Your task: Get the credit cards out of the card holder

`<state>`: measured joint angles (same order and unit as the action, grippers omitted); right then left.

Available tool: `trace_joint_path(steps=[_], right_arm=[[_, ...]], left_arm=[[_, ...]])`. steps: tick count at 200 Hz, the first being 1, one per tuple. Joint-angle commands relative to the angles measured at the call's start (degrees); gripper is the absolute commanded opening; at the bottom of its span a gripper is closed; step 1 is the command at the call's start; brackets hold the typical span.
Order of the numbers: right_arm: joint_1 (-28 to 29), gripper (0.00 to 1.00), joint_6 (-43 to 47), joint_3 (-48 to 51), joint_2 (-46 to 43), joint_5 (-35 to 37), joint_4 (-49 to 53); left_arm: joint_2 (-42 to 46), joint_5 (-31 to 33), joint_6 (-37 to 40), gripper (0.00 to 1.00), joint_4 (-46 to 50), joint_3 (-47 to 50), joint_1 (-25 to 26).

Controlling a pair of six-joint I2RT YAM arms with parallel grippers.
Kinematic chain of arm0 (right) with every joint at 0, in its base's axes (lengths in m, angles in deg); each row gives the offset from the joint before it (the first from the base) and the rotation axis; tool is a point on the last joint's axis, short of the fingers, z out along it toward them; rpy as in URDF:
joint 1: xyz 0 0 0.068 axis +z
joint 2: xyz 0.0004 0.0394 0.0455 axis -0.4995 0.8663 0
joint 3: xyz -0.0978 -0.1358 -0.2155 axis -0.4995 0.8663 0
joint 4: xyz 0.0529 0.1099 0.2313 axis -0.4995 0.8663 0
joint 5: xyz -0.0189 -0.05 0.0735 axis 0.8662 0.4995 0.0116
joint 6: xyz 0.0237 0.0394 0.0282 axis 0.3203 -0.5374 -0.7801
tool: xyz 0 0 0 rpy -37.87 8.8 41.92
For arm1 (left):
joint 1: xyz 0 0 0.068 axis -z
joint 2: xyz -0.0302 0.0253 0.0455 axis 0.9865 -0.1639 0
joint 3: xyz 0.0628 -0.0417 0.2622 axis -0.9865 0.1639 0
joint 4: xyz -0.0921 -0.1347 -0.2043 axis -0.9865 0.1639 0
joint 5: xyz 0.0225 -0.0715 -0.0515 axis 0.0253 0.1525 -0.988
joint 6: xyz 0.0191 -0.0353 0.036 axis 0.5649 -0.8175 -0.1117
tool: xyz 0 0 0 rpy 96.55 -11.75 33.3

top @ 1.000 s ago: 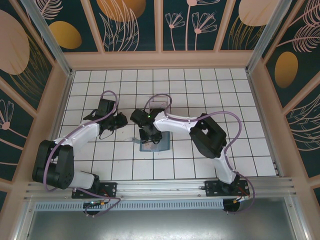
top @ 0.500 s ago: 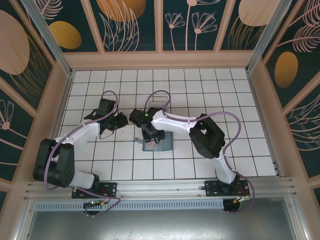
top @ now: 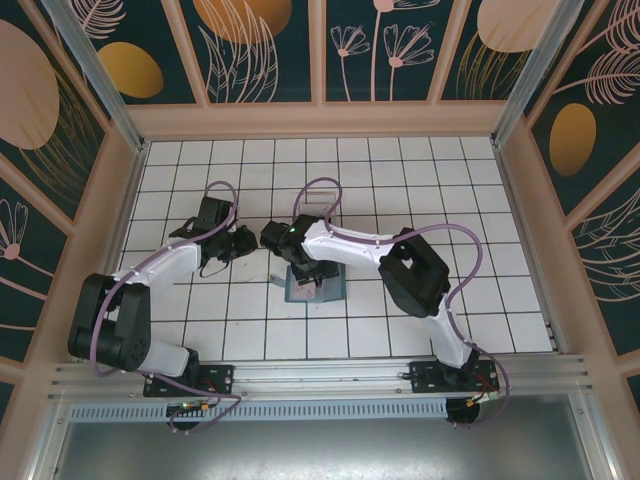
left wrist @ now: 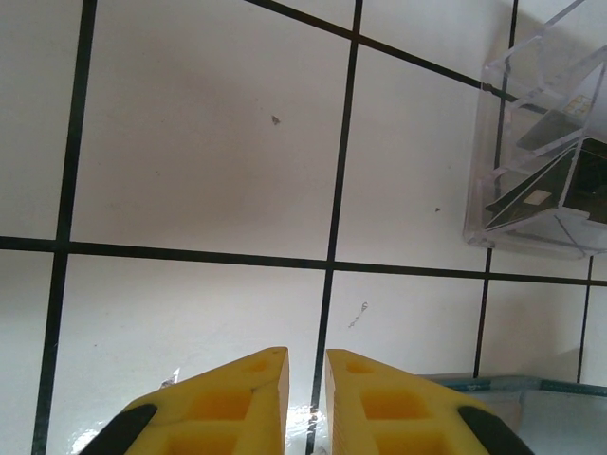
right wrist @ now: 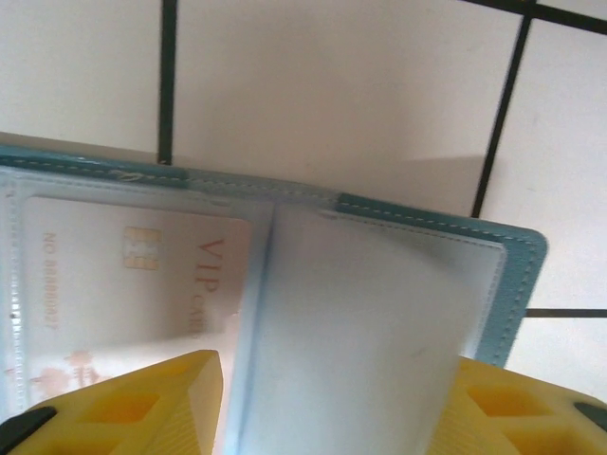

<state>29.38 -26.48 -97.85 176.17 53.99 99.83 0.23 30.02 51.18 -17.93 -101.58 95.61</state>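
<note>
The slate-blue card holder (top: 322, 291) lies open on the tiles just in front of centre; its teal stitched edge (right wrist: 432, 216) shows in the right wrist view. A pale credit card (right wrist: 133, 280) marked VIP with a chip sits in the left pocket. A whitish blurred flap (right wrist: 360, 322) rises from the right half between my right gripper's (right wrist: 332, 365) open jaws, which straddle it. My right gripper (top: 305, 270) hovers right over the holder. My left gripper (left wrist: 305, 353) is shut to a narrow slit with nothing in it, left of the holder (left wrist: 507, 385).
A clear plastic tray (left wrist: 541, 142) with dark cards (left wrist: 545, 185) inside stands just beyond the holder. Wooden walls ring the white tiled floor (top: 480, 280). The right arm's elbow (top: 415, 270) hangs over the tiles right of the holder.
The right gripper's jaws have spread wider over the holder and the wrist has shifted slightly. The left arm has stayed in place.
</note>
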Motion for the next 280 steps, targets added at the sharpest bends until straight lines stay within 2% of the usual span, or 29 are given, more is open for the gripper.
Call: trace_joint_path(steps=[1,73,128,204,250,280], right_arm=[[0.29,0.54,-2.77,0.04,-1.45,4.42,3.71],[-1.31,0.56,-4.18,8.0,-5.74,5.35,1.33],[-2.92,0.56,-4.35,16.22,-9.25,4.44,-4.41],[-5.2,0.56,-3.4,17.35,-13.81,5.08,-4.97],[-7.12,0.55,-1.63,17.53,-18.14,-0.59,-9.67],[-8.58,0.48,-0.85,19.7,-20.89,-8.99,-17.2]], left_arm=[[-0.78,-1.75,0.72,0.19,-0.14,-2.42,-0.25],[-1.92,-3.96,1.01,0.19,0.58,-3.22,1.28],[-3.32,-2.46,0.22,0.19,1.27,-4.55,5.88],[-5.3,-2.56,-4.55,0.19,-1.73,-4.1,12.77],[-6.47,-2.72,-8.92,0.17,-5.6,-2.55,18.05],[-7.01,-3.23,-10.12,0.16,-7.23,0.0,19.25]])
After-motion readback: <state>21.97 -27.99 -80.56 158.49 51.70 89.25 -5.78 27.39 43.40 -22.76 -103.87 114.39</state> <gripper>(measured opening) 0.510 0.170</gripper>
